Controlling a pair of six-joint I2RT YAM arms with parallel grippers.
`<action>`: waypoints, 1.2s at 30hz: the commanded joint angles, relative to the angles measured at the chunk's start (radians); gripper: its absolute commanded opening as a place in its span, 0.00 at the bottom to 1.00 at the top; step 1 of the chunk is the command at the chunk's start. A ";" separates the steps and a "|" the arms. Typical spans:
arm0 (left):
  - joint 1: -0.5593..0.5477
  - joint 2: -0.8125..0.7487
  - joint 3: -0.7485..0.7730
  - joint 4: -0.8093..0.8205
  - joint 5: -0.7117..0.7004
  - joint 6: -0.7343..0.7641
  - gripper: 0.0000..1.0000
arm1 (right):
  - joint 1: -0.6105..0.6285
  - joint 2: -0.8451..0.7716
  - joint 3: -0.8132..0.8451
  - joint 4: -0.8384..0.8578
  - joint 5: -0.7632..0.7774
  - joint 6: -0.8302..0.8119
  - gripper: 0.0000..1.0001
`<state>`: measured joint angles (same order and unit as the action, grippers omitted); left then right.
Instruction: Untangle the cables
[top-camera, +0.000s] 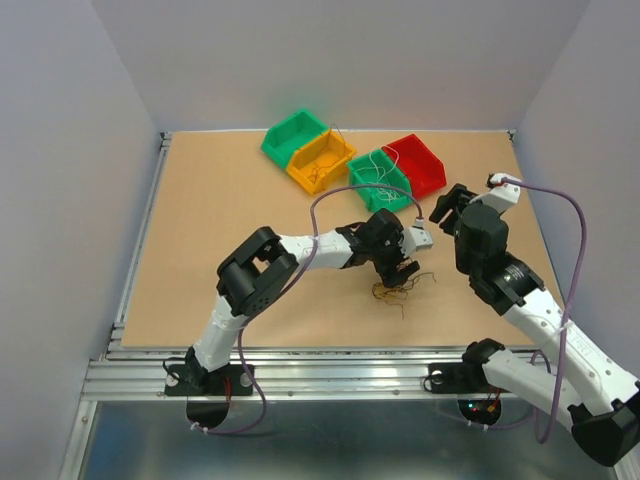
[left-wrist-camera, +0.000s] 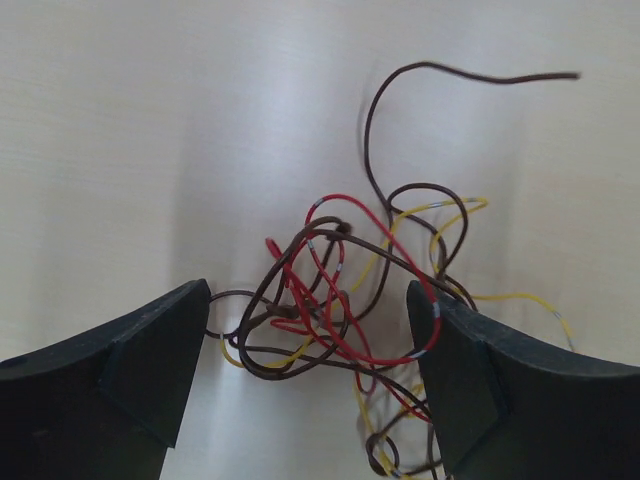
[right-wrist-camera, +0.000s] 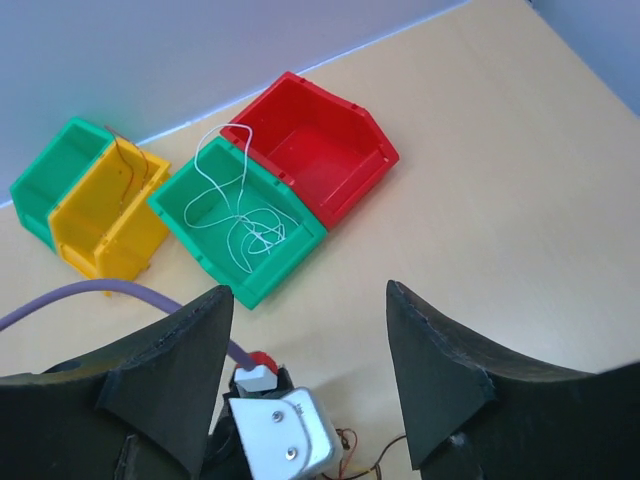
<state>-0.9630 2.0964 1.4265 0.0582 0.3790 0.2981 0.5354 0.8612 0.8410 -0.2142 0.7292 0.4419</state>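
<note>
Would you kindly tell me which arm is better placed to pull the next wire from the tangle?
Left. The left claw, open, straddles the tangle of cables, one finger on each side. The right claw, also open, points toward the nearest green bin, off the tangle.

Tan table (top-camera: 220, 200): tangled cables (top-camera: 398, 289) front-centre; far side: green bin (top-camera: 290, 135), yellow bin (top-camera: 320, 160), second green bin (top-camera: 378, 180), red bin (top-camera: 416, 163).

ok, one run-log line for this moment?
left jaws: open around cable tangle | right jaws: open, empty, raised | white cable: in green bin by red bin
</note>
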 joint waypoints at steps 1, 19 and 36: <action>-0.008 0.028 0.057 -0.046 -0.051 -0.007 0.81 | -0.005 -0.050 -0.033 0.022 0.047 0.000 0.68; 0.171 -0.441 -0.141 -0.090 0.184 0.108 0.00 | -0.005 -0.022 -0.049 0.053 -0.158 -0.084 0.65; 0.288 -0.636 -0.189 -0.090 0.239 0.064 0.00 | -0.005 0.022 -0.172 0.486 -1.016 -0.278 0.77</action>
<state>-0.6849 1.4834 1.2411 -0.0490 0.6014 0.3836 0.5354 0.8425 0.6868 0.0956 -0.0578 0.2062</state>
